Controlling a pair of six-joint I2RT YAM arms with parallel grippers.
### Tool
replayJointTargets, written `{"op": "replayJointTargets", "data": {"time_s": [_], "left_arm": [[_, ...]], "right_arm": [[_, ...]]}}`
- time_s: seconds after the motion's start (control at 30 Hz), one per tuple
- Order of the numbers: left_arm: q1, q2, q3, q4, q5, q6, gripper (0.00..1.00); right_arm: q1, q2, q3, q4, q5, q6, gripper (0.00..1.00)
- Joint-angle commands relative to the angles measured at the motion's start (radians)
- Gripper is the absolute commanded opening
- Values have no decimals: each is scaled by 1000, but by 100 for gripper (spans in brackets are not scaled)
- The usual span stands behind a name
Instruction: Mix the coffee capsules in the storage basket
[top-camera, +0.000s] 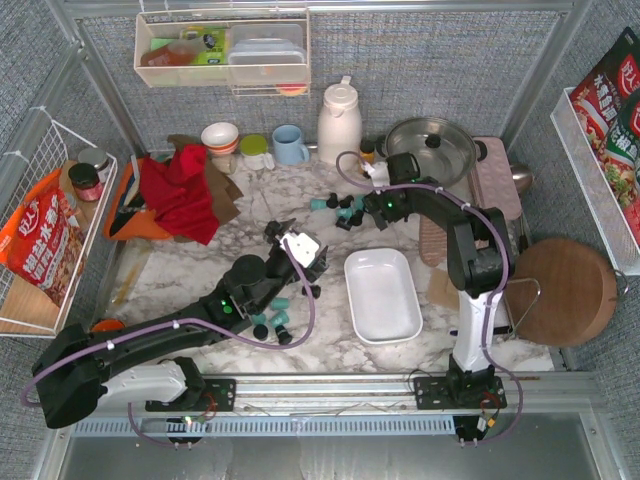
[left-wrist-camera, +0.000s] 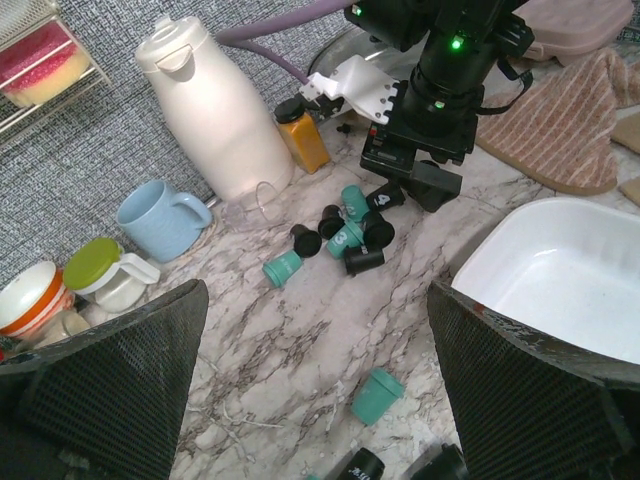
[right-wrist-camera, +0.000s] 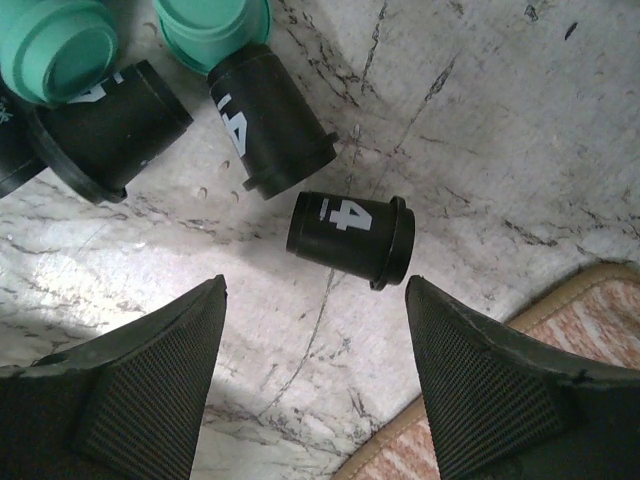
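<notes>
The white storage basket lies on the marble table right of centre, with nothing in it. One group of teal and black coffee capsules lies behind it, another group to its left. My right gripper hangs open low over the rear group; a black capsule marked 4 lies on its side just beyond the gripper, not between the fingers. My left gripper is open and empty above the table. A teal capsule lies below it, and the basket's corner is to its right.
A white thermos, a blue mug and a steel pot stand along the back. A red cloth lies at the back left. A round wooden board leans at the right. A striped cloth lies beside my right gripper.
</notes>
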Motion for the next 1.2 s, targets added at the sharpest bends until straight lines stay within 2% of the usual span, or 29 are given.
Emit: {"op": "replayJointTargets", "data": {"time_s": [0.0, 0.43, 0.73, 0.87, 1.17], "left_arm": [[-1, 5, 1, 50, 10, 5, 99], [-1, 5, 0, 48, 14, 12, 99], [-1, 4, 1, 45, 21, 13, 99], [-1, 4, 1, 45, 21, 15, 99], [-1, 2, 6, 38, 35, 7, 99]], "right_arm": [[0, 26, 21, 3, 7, -22, 76], [-3, 85, 53, 26, -2, -5, 73], [-8, 78, 58, 18, 10, 8, 57], [-8, 31, 41, 8, 5, 20, 51], [-3, -216, -96, 13, 31, 77, 49]]}}
